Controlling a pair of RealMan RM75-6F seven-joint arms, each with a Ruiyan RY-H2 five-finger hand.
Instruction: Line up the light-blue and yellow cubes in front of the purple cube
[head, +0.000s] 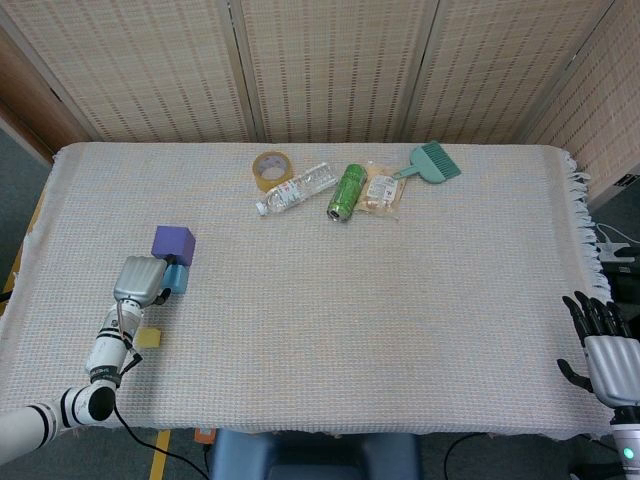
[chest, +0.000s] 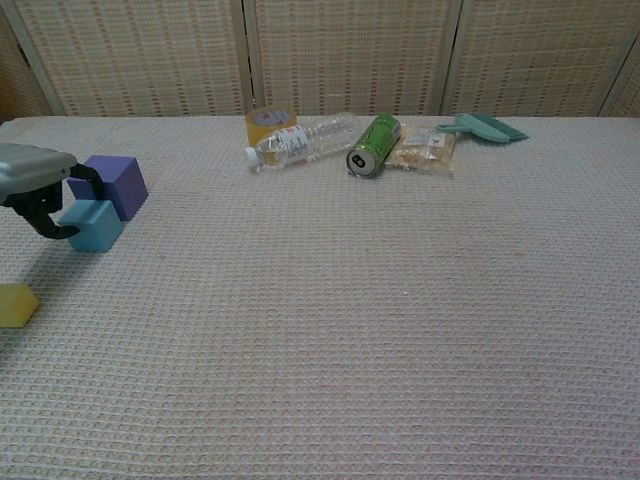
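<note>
Left hand (head: 140, 279) in the head view sits over the near-left part of the table (head: 400, 300), its fingers reaching to the light-blue cube (head: 177, 278), which lies just in front of the purple cube (head: 173, 243) and touches it; whether the fingers clamp the cube cannot be told from up here. Just beside the forearm, nearer the table edge, lies the yellow cube (head: 149, 337), apart from the other two. Along the far side lie a roll of tape (head: 270, 167), a clear plastic bottle (head: 296, 188), a green can (head: 347, 191), a snack packet (head: 381, 189) and a green brush (head: 430, 163). At the near-right corner the right hand (head: 603, 345) hangs off the table edge, fingers spread and holding nothing. From the chest view, the left hand (chest: 35, 183) enters at the left border with dark fingers (chest: 45, 215) curled around the left side of the light-blue cube (chest: 97, 225), touching it, while the purple cube (chest: 113, 184) stands right behind. Low at the left edge, well apart from the pair, sits the yellow cube (chest: 15, 305).
</note>
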